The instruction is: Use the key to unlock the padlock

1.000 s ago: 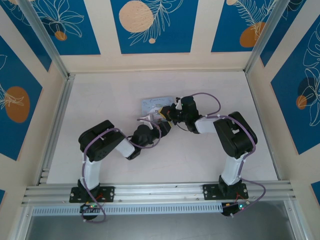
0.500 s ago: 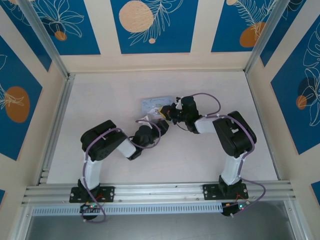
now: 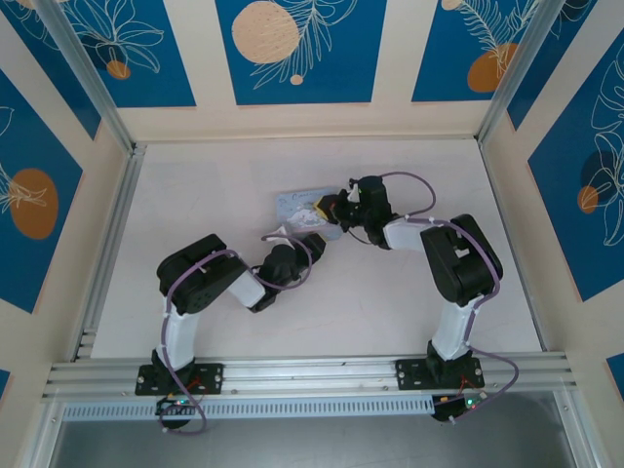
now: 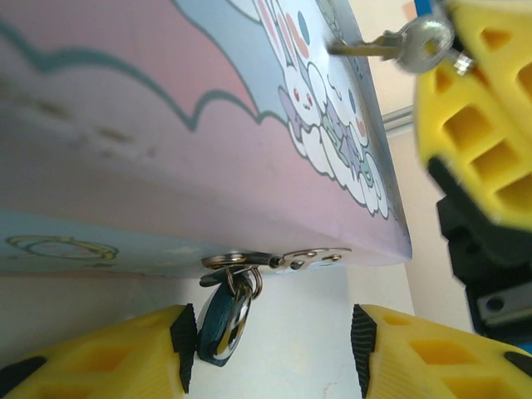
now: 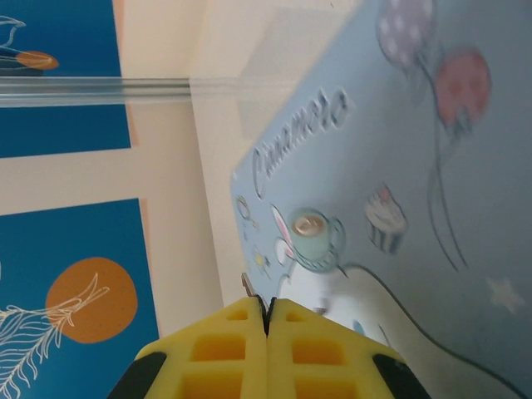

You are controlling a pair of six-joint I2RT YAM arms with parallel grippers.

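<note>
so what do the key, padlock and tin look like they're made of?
Key: bare metal, silvery head with bright glints; the shaft looks slightly brassy.
Padlock: glossy dark blue body, likely coated or painted metal, can't confirm; shackle is silvery metal.
Tin: probably thin sheet metal with a matte printed cartoon finish and a crisp folded edge; hasp is shiny metal.

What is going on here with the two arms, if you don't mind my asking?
They are working on unlocking a padlock. The right gripper is shut on the key and holds it over the printed lid of the tin, away from the lock. The padlock hangs from the tin's hasp, between the open fingers of the left gripper and close against one of them. The key is not yet in the padlock.
</note>
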